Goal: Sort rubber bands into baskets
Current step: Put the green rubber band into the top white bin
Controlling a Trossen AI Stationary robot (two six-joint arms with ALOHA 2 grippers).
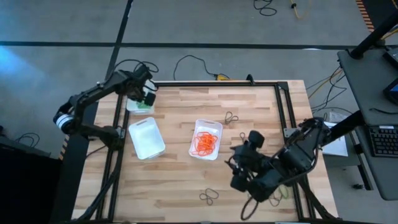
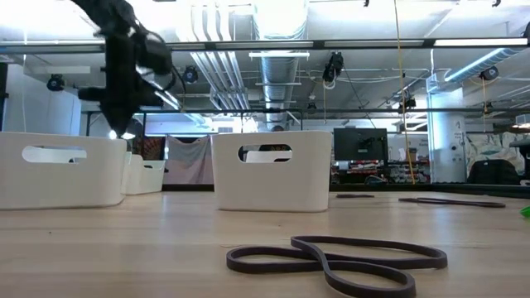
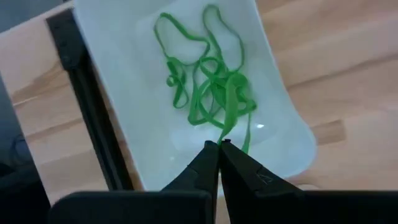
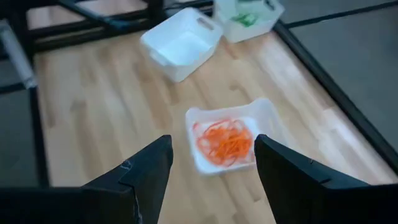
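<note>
Left gripper (image 3: pixel 218 144) is up at the far left corner of the table, fingers pressed tight together, tips hanging right over the basket of green rubber bands (image 3: pixel 208 87). One green strand runs down to the fingertips; whether it is actually pinched I cannot tell. The green bands lie tangled in a loose heap in the middle of that far-left basket (image 3: pixel 283 118), which sits beside the black frame rail (image 3: pixel 87 106) at the table edge.

Over to the right gripper (image 4: pixel 211 165): jaws spread wide, nothing between them, held above the near right part of the table. Out past its fingers sits the middle basket (image 4: pixel 264 112) with a bunch of orange rubber bands (image 4: pixel 225 140) piled inside. Further off is the second basket (image 4: pixel 181 42), showing only its bare white floor, just next to the green one.

From above, the orange basket (image 1: pixel 216 127) lies near the table centre and the bare one (image 1: pixel 147 138) to its left. A dark rubber band (image 1: pixel 231 117) lies loose on the wood just right of the orange basket, and another dark band (image 1: pixel 209 197) rests twisted near the front edge, filling the foreground of the low view (image 2: pixel 339 261).
</note>
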